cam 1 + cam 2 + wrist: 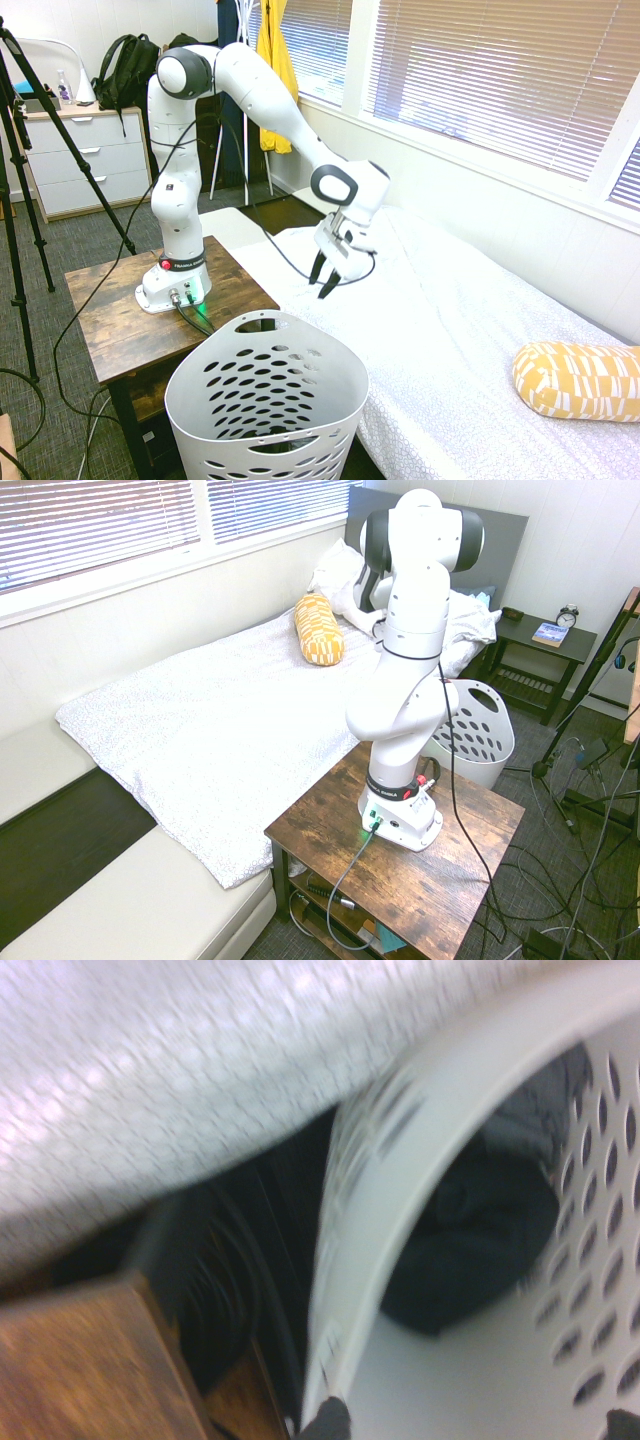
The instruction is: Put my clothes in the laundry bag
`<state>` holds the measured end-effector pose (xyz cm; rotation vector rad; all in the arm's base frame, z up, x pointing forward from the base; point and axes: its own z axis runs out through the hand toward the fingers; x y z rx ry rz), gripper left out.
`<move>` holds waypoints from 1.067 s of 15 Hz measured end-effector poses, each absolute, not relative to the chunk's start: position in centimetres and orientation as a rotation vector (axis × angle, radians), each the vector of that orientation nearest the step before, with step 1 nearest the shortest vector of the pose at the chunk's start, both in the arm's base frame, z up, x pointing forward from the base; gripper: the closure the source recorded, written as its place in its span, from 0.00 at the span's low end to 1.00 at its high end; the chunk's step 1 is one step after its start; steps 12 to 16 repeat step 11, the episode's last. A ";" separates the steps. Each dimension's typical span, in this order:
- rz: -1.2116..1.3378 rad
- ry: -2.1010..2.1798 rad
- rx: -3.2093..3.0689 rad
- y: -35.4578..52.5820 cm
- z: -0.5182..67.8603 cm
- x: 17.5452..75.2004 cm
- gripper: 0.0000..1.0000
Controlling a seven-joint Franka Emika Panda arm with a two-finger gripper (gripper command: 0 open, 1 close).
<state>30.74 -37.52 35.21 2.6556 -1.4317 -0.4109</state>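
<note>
Clothing [470,1240], soft and black, lies inside the white laundry basket [266,390], but the basket's wall and rim cut off part of it, and the close view is too blurred to make out its folds or full shape. A greyer patch of fabric [545,1110] shows just beside the black part; whether both belong to one garment cannot be told. In the second exterior view the arm [412,630] hides the gripper and covers part of the basket. The basket stands beside a brown wooden table [120,310], which carries the arm's base, and near the bed [220,730], spread with a pale patterned cover. A yellow and white bolster [575,380] rests on the bed, below windows with blinds [490,80]. In the first exterior view the gripper [318,289] hangs tilted downward near the basket and the bed's edge, its two dark fingers spread apart with nothing between them. That view also shows a black backpack [125,72] by a white drawer unit [90,155] and a yellow garment [275,70] hanging near the window, while the second shows white pillows [340,580], a dark side table [540,645], an alarm clock [567,616] and a book [550,634].
</note>
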 end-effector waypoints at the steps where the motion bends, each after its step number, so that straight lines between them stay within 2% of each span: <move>1: -0.344 -1.380 2.706 -35.2 36.3 33.5 0.00; 6: -0.122 -1.283 2.871 -18.5 37.8 44.5 0.00; 10: 0.081 -1.288 2.920 -2.8 36.9 48.2 0.00; 16: 0.107 -1.271 2.910 -0.8 36.4 48.3 0.00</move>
